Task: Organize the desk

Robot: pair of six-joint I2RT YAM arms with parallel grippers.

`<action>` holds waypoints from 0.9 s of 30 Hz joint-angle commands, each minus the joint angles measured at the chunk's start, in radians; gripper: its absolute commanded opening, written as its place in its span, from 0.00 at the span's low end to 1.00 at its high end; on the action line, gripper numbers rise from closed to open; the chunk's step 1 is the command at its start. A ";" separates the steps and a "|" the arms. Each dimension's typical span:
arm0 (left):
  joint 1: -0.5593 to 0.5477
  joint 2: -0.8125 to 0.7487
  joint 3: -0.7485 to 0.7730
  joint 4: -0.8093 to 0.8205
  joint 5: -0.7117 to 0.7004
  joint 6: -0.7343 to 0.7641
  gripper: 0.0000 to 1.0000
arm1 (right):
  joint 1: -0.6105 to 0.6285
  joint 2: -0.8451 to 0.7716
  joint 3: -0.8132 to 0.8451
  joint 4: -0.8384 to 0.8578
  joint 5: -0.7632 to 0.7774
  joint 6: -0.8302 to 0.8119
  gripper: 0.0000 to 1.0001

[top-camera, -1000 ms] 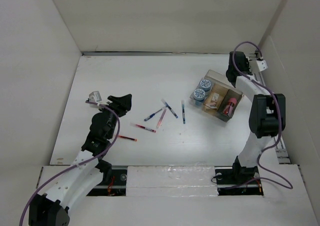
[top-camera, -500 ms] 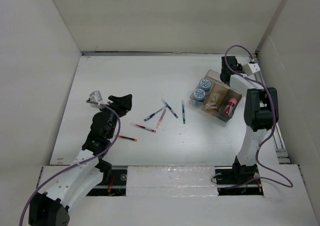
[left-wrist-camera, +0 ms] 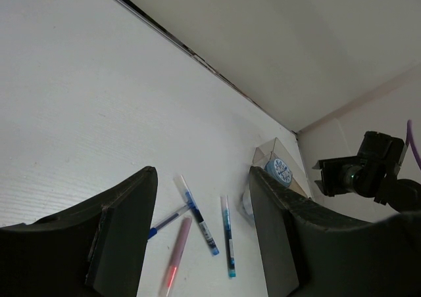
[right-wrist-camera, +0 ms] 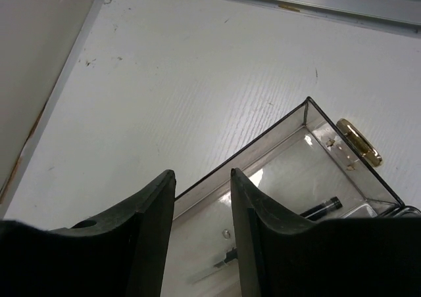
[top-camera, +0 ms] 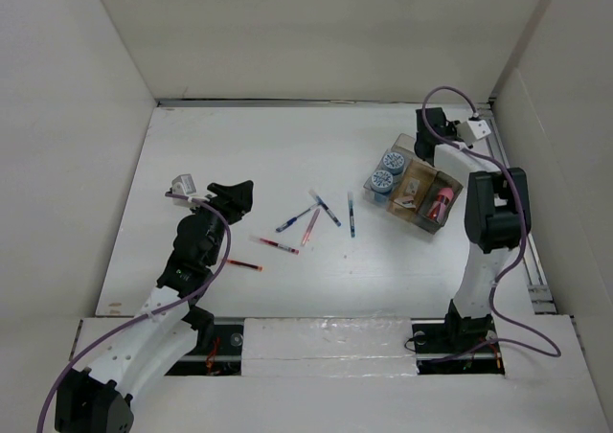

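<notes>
1. Right gripper [right-wrist-camera: 201,182] hangs over the far corner of the clear tray [right-wrist-camera: 263,138], at the far right of the desk [top-camera: 239,146]. Its fingers are slightly apart with nothing between them.
2. Directly beneath it, the long compartment holds a dark pen [right-wrist-camera: 322,208]. That looks like the slot meant for pens, which would explain why the arm sits here.
3. Left gripper [left-wrist-camera: 202,179] hovers above the left half of the desk, jaws spread wide and empty, looking out toward the loose pens.
4. Scattered on the white top are a blue pen [top-camera: 351,213], a pink pen [top-camera: 309,226] and a red pen [top-camera: 242,264], with a few more between them. The red one lies nearest the left arm.
5. Other tray compartments are filled: two round blue-lidded tubs [top-camera: 393,159] sit side by side, and a pink item [top-camera: 442,201] lies in another.
6. My read is that the sorting is partly done and the pens remain. They lie flat and thin, so any pick calls for a low pinch across the barrel.
</notes>
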 commanded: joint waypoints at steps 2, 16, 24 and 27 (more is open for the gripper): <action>-0.003 -0.012 0.013 0.052 -0.001 0.004 0.54 | 0.017 -0.101 -0.012 0.063 0.040 -0.052 0.45; -0.003 -0.016 0.011 0.054 -0.006 0.005 0.54 | 0.417 -0.364 -0.287 0.269 -0.681 -0.419 0.00; -0.003 -0.009 0.016 0.055 0.008 0.004 0.54 | 0.466 -0.353 -0.341 0.011 -0.683 -0.413 0.47; -0.003 -0.004 0.013 0.062 0.002 0.005 0.54 | 0.456 -0.312 -0.341 -0.021 -0.720 -0.416 0.44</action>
